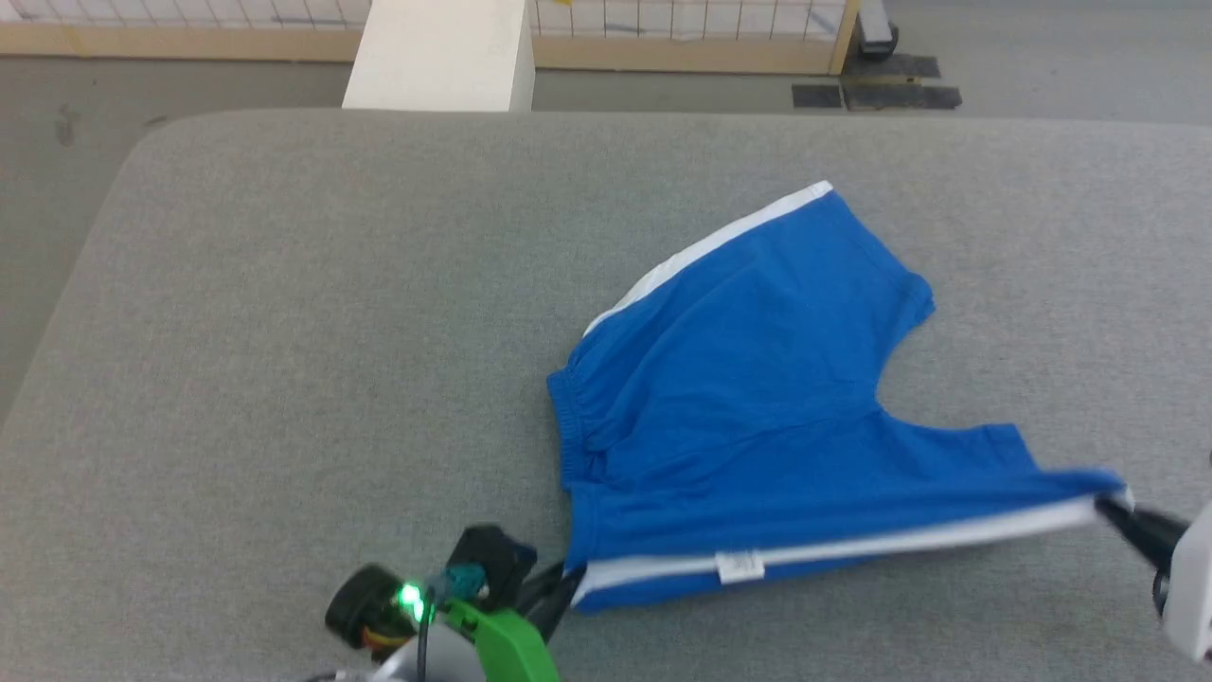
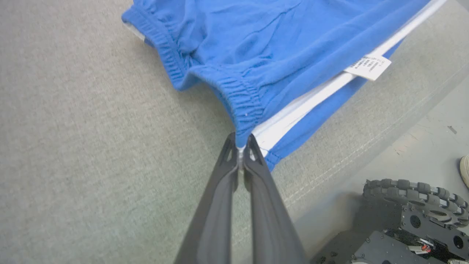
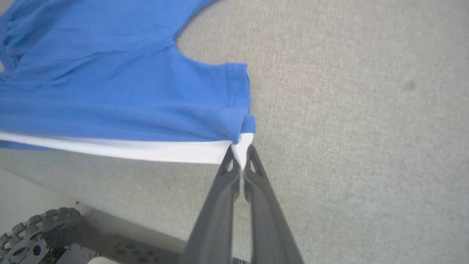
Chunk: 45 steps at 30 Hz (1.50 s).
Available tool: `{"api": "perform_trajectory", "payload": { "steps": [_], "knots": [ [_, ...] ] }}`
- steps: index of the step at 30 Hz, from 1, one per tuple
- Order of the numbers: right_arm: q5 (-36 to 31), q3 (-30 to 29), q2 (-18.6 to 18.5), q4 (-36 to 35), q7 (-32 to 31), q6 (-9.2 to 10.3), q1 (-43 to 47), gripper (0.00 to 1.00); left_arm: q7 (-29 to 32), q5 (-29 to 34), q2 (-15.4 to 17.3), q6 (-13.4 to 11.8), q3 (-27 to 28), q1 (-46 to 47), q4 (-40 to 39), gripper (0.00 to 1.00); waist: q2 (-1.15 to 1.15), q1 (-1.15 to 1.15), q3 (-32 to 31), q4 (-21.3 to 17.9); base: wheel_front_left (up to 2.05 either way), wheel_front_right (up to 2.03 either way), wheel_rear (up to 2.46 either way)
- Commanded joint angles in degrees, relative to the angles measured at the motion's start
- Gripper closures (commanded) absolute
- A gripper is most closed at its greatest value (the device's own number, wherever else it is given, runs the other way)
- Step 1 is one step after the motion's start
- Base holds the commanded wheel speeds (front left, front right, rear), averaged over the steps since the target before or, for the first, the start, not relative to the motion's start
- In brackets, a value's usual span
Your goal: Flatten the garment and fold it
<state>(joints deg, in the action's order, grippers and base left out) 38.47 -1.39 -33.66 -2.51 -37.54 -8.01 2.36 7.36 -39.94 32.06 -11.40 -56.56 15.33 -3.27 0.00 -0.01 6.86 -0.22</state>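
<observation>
The garment (image 1: 757, 398), bright blue shorts with white side stripes, lies on the grey padded table (image 1: 284, 332), right of centre. Its near edge is stretched taut between my two grippers. My left gripper (image 1: 568, 580) is shut on the waistband corner (image 2: 242, 141) at the near left. My right gripper (image 1: 1117, 507) is shut on the white-trimmed leg corner (image 3: 243, 143) at the near right. A small white label (image 1: 740, 565) hangs from the near white stripe, also seen as the label (image 2: 367, 66). The far leg lies flat on the table.
The table's near edge runs close beneath both grippers, with my wheeled base (image 2: 414, 216) below it. A shoe tip (image 2: 465, 168) shows on the floor. Beyond the far edge stand a white pillar (image 1: 440, 52) and a wire fence (image 1: 682, 24).
</observation>
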Motion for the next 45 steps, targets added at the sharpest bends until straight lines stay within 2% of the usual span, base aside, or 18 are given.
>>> {"api": "perform_trajectory", "payload": {
  "steps": [1,7,12,18,24,25,27,33,38,39,40,45],
  "knots": [
    [0.4,-1.37,0.11,-1.2,-0.93,0.53,-2.53,1.0,0.58,1.36,0.59,-0.33,0.43,2.11,-0.71,1.0,0.0,0.01,2.13,1.12,0.0,0.0,0.0],
    [0.9,-3.07,0.11,-4.21,-4.99,0.53,-11.6,1.0,2.86,3.02,-0.59,0.11,0.81,7.66,-4.52,1.0,0.0,0.01,7.3,3.16,0.0,0.0,0.0],
    [0.73,-3.11,0.9,-3.25,-8.59,0.53,-21.53,1.0,4.2,3.99,-1.73,0.48,1.93,12.65,-7.07,1.0,0.0,0.01,11.98,5.32,0.0,0.0,0.0],
    [-2.87,0.68,-1.19,2.08,-12.5,0.53,-33.5,1.0,5.1,4.63,-3.47,1.68,3.79,19.37,-7.2,1.0,0.0,0.01,18.19,8.4,0.0,0.0,0.0],
    [-6.83,5.51,-2.23,9.88,-15.83,0.53,-44.93,1.0,5.08,5.54,-5.84,3.35,4.81,25.72,-3.33,1.0,0.0,0.01,23.35,10.85,0.0,0.0,0.0],
    [-8.24,8.18,-2.39,13.52,-15.8,0.53,-50.02,1.0,4.29,5.46,-7.42,3.86,5.5,28.08,-0.87,1.0,0.0,0.01,25.12,11.95,0.0,0.0,0.0],
    [-9.02,9.51,-2.35,15.71,-15.43,0.53,-52.73,1.0,3.76,5.32,-8.28,4.06,5.89,29.17,0.66,1.0,0.0,0.01,25.92,12.47,0.0,0.0,0.0],
    [-11.05,13.58,-2.94,21.28,-12.24,0.53,-58.36,1.0,2.52,5.09,-10.28,4.78,6.13,31.25,4.43,1.0,0.0,0.01,27.63,13.46,0.0,0.0,0.0],
    [-10.8,16.93,-2.53,26.09,-6.76,0.53,-60.57,1.0,1.2,5.27,-11.97,5.19,5.52,32.02,7.91,1.0,0.0,0.01,27.99,13.67,0.0,0.0,0.0],
    [-10.26,17.66,-2.17,27.84,-4.36,0.53,-60.64,0.0,0.84,5.16,-12.29,5.27,5.23,31.75,9.06,0.91,0.0,0.01,27.11,13.25,0.0,0.0,0.0],
    [-9.93,17.94,-1.99,28.43,-3.41,0.53,-60.67,0.0,0.68,5.18,-12.31,5.23,5.16,31.63,9.43,0.0,0.0,0.01,26.57,13.04,0.0,0.0,0.0],
    [-7.83,19.73,-1.55,30.58,1.0,0.53,-60.34,0.0,-0.17,4.75,-12.01,4.92,5.35,30.66,11.15,0.0,0.0,0.01,22.58,11.77,0.0,0.0,0.0]
  ]
}}
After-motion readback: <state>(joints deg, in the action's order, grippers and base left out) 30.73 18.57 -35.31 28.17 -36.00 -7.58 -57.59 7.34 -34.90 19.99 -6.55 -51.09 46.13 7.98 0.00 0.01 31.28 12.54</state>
